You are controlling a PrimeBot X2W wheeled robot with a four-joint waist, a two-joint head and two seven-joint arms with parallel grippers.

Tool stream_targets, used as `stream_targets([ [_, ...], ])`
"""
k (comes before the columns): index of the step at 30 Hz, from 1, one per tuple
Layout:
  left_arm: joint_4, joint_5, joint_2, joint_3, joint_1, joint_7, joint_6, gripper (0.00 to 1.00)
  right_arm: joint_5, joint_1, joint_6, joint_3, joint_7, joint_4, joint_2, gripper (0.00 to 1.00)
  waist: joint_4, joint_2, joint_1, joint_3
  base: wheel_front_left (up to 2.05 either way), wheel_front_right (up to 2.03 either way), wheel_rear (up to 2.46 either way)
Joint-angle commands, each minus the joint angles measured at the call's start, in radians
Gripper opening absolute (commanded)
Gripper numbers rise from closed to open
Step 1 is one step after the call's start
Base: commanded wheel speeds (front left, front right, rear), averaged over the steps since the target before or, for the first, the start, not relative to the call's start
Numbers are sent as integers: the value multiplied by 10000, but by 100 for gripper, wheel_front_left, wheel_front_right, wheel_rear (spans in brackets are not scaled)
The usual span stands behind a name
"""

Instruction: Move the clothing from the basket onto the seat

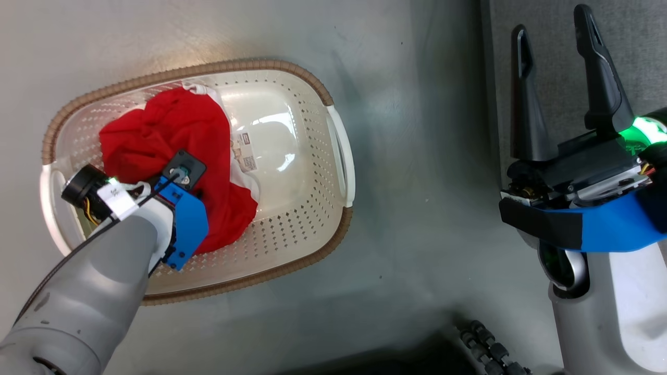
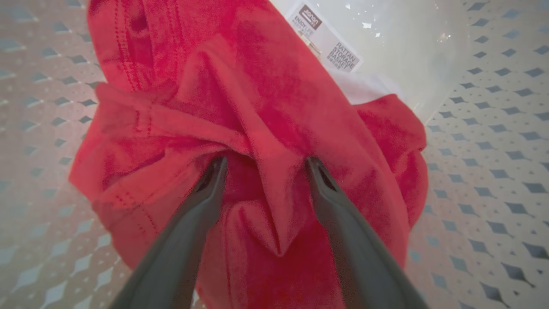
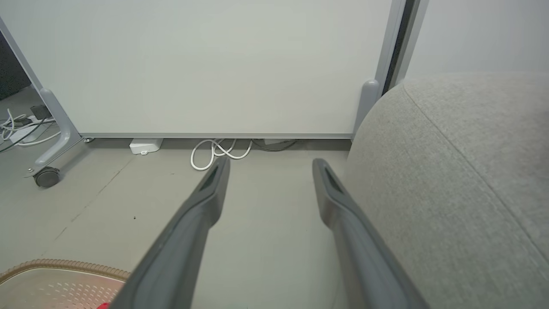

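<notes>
The red clothing (image 1: 172,130) lies bunched in the left half of the cream basket (image 1: 292,67), with a strip of white lining (image 1: 249,183) along its right edge. My left arm reaches down into the basket and its wrist covers the fingers in the head view. In the left wrist view my left gripper (image 2: 266,165) is open, both fingertips pressed into the clothing (image 2: 266,86) with a raised fold between them. My right gripper (image 1: 552,21) hangs open and empty at the edge of the grey seat (image 1: 635,52), well right of the basket.
The basket stands on a smooth grey floor (image 1: 417,182); its right half is bare apart from a printed label (image 1: 245,151). Ahead in the right wrist view are a white panel (image 3: 214,64) on a wheeled foot (image 3: 45,176), white cables (image 3: 218,152), and the seat (image 3: 450,193) at right.
</notes>
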Motion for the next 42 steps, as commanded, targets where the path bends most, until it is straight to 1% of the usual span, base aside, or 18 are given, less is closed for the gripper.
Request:
stream_targets([
  [1,22,-50,51,-48,-248,94,-4,100,-8,-179,5,13,-1,-64,12,100,-48,1,-2,164,0,0,0],
  [5,62,-282,59,-233,-387,574,-4,100,10,-229,5,49,-1,-213,12,100,-114,1,-2,460,0,0,0],
  [8,48,-257,106,-469,-559,829,-4,100,30,-255,5,85,-3,-338,14,100,-199,1,-2,673,0,0,0],
  [19,155,-207,162,-824,-845,1368,-5,100,53,-209,5,39,-1,-773,14,100,-386,1,-2,1140,0,0,0],
  [20,165,-197,147,-841,-835,1453,-5,87,34,-210,5,36,-1,-801,14,100,-382,1,-2,1153,0,0,0],
  [21,152,-177,130,-860,-834,1508,-5,37,7,-214,5,33,-1,-815,14,100,-373,1,-2,1160,0,0,0],
  [22,126,-158,118,-876,-849,1515,-5,9,-16,-226,5,32,-1,-817,14,100,-360,1,-2,1162,0,0,0],
  [23,99,-161,105,-891,-851,1513,-5,0,-36,-242,5,41,-1,-814,14,100,-346,1,-2,1156,0,0,0],
  [28,-74,-116,48,-950,-737,1331,-5,0,-65,-305,5,81,-3,-762,13,100,-242,1,-2,984,0,0,0],
  [33,-220,-59,-10,-985,-532,997,-5,0,-138,-298,5,65,-1,-638,13,100,-97,1,-2,558,0,0,0],
  [38,-387,-263,-195,-999,-348,519,-5,0,-228,-166,5,49,-1,-467,13,100,120,1,-2,-51,0,0,0],
  [42,-568,-385,-431,-1009,-141,-37,-5,0,-349,32,5,55,-1,-188,11,100,418,1,-2,-809,0,0,0],
])
